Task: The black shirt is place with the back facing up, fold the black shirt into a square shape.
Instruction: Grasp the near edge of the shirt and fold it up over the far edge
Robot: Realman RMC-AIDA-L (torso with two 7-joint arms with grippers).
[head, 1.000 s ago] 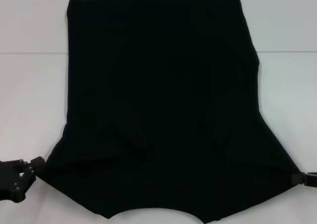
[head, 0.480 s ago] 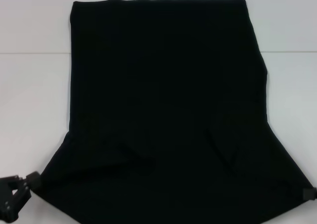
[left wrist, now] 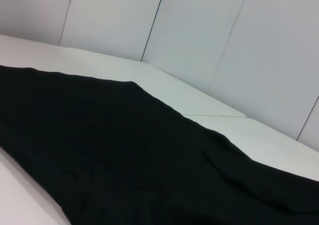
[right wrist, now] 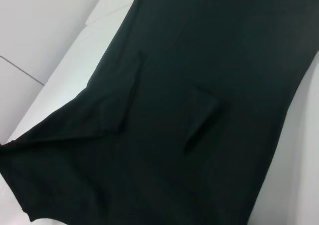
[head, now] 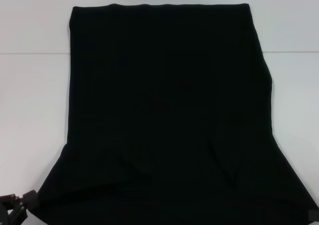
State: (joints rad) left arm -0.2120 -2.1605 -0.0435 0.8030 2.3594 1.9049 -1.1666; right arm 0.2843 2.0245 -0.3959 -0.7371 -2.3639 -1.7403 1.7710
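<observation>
No brand, label or print readable anywhere; the black shirt (head: pixel 169 110) is plain matte black, filling most of the head frame on the white table (head: pixel 30 110), straight far edge near the top, flaring wide toward the bottom with a few soft creases lower centre. We see the left gripper (head: pixel 20 207) at bottom left, right at the shirt's flared corner, probably pinching it but we cannot tell. Right gripper (head: pixel 314 216) is barely visible at bottom right, state unclear.
</observation>
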